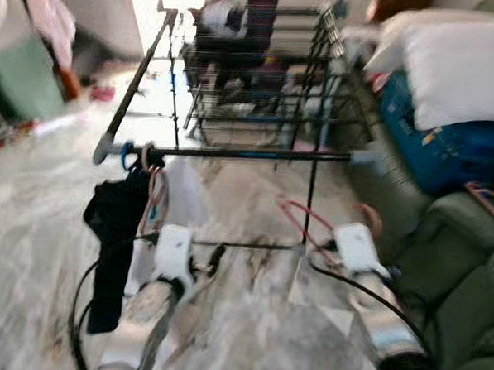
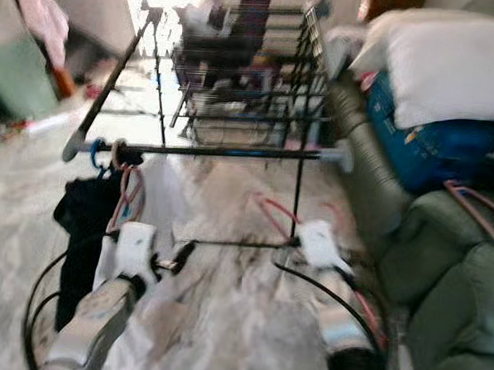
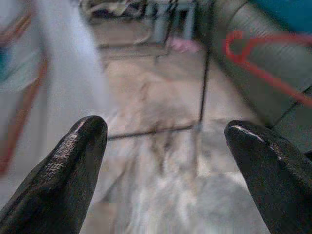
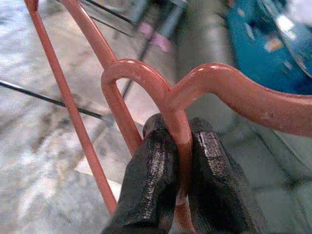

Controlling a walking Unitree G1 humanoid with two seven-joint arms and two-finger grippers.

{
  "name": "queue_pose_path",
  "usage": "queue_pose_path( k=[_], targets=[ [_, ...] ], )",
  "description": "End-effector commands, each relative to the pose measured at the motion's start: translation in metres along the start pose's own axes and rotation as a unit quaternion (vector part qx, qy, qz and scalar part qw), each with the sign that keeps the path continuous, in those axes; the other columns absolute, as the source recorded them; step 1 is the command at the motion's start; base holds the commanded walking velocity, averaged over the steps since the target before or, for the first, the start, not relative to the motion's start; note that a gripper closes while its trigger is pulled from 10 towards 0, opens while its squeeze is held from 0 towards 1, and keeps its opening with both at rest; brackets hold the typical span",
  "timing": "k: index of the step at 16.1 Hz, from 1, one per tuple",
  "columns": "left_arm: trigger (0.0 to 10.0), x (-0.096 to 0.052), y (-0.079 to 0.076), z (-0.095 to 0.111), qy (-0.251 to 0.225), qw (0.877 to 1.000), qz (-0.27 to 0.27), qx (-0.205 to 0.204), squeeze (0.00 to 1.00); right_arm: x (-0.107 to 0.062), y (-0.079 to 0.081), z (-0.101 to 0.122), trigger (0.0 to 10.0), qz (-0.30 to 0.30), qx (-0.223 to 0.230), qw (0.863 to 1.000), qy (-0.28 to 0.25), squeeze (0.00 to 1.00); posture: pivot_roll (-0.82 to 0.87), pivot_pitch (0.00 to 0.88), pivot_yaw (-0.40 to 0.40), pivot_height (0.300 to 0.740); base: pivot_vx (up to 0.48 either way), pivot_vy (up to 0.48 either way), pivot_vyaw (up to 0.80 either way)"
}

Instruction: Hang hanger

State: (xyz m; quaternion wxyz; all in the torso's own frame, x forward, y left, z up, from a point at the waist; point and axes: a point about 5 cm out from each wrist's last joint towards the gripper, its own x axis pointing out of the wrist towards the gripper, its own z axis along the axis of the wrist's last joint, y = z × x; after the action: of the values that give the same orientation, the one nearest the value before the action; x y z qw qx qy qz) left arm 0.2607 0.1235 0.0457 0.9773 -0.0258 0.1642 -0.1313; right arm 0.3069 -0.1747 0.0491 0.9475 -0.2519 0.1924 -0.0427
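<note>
The task is judged to be in its middle part: the red hanger (image 4: pixel 161 92) is held but not yet hung. It is carried low, in front of the drying rack's near horizontal rail (image 1: pixel 232 153), and its hook is not yet raised to that rail. At the rail's left end, other hangers are already hung, among them one with a blue hook (image 1: pixel 128 156), together with a dark garment (image 1: pixel 112 228) and a pale garment (image 2: pixel 159 201) that hang beside the left arm. What is left, by this judgement, is the lift of the red hanger to the rail, the placing of its hook over the bar, and the release.

The jaws of the right gripper (image 4: pixel 180 161) are pressed together on the red hanger, which is pinched between the two black pads just below the bend where hook meets shoulder; the rest of the wire frame is seen to extend away from the gripper toward the marbled floor (image 1: pixel 248 318) and the grey-green sofa (image 1: pixel 458 262). The jaws of the left gripper (image 3: pixel 165 141) are spread wide, with nothing held and nothing touched between the fingertips (image 3: pixel 83 141); only floor and the rack's lower bar are seen beyond them
</note>
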Motion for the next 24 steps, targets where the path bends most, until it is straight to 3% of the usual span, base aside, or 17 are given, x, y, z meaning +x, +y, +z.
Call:
queue_pose_path(
  k=[1,3,7,9,16,21,24],
  targets=[
    [10.0,-0.003,0.000,0.004,-0.011,1.000,-0.002,0.010,0.00,0.002,0.003,0.004,10.0,0.008,-0.010,1.000,-0.004,0.00,-0.12,0.025,0.024,0.740,0.000,0.000,0.00],
    [10.0,-0.016,-0.002,0.001,-0.020,0.998,-0.026,0.046,0.00,0.008,0.013,0.016,10.0,0.012,-0.024,1.000,0.004,0.00,-0.10,0.043,0.018,0.740,0.000,0.000,0.00],
    [10.0,-0.030,0.001,-0.002,-0.015,0.997,-0.032,0.062,0.00,0.020,0.016,0.038,10.0,0.008,-0.025,1.000,-0.010,0.00,-0.04,0.077,0.022,0.740,0.000,0.000,0.00],
    [10.0,-0.036,-0.001,0.003,-0.022,0.997,-0.038,0.066,0.00,0.030,0.004,0.059,10.0,-0.020,-0.001,1.000,-0.018,0.00,0.00,0.095,0.023,0.740,0.000,0.000,0.00],
    [10.0,-0.051,0.004,0.011,-0.036,0.996,-0.025,0.077,0.00,0.044,-0.027,0.117,10.0,-0.079,0.042,0.994,-0.067,0.00,0.05,0.111,0.015,0.740,0.000,0.000,0.00],
    [10.0,-0.053,0.006,0.013,-0.036,0.996,-0.019,0.078,0.00,0.045,-0.034,0.133,10.0,-0.085,0.057,0.991,-0.086,0.00,0.06,0.109,0.018,0.740,0.000,0.000,0.00],
    [10.0,-0.052,0.006,0.015,-0.035,0.996,-0.021,0.083,0.00,0.041,-0.019,0.134,10.0,-0.080,0.080,0.989,-0.098,0.00,0.05,0.106,0.023,0.740,0.000,0.000,0.00]
  ],
)
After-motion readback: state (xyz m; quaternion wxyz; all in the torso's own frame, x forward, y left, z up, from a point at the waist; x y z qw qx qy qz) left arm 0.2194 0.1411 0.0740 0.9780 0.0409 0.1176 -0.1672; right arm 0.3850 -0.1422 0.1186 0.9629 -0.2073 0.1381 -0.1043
